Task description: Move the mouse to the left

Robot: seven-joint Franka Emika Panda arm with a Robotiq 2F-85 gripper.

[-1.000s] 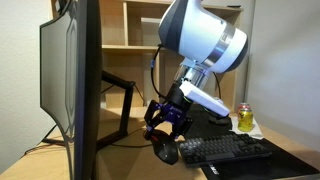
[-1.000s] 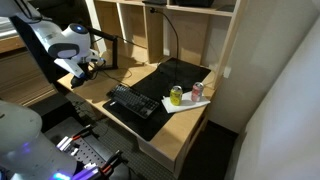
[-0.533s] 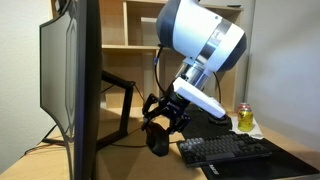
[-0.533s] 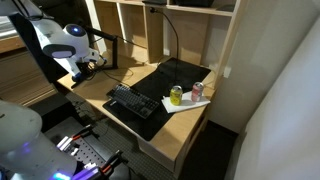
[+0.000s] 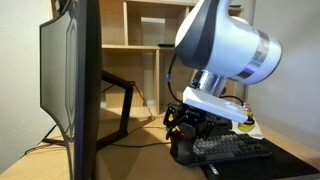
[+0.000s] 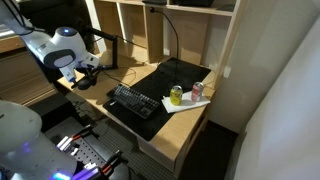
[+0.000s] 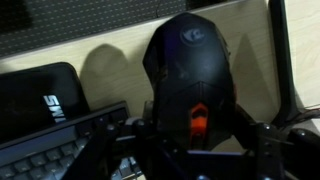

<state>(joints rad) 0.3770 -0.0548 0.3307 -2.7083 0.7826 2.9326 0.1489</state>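
The mouse [image 7: 190,70] is black and rounded with an orange-lit wheel. In the wrist view it fills the middle, sitting between my two fingers. My gripper [image 7: 195,135] is shut on the mouse from both sides. In an exterior view my gripper [image 5: 190,128] hangs low over the wooden desk, just beside the end of the keyboard [image 5: 235,148], with the dark mouse [image 5: 183,150] under it. In the other exterior view my gripper [image 6: 88,72] is at the desk's far end, and the mouse shows small and dark between my fingers.
The keyboard [image 6: 135,103] lies on a black mat. A monitor [image 5: 70,90] on a black arm stands close by. Two drink cans [image 6: 176,95] [image 6: 197,90] sit on a white sheet. A black lettered slab [image 7: 40,95] lies beside the mouse. Shelves stand behind.
My arm has swung across with the mouse, from beside the monitor arm toward the keyboard's end, and has stayed about as high over the desk.
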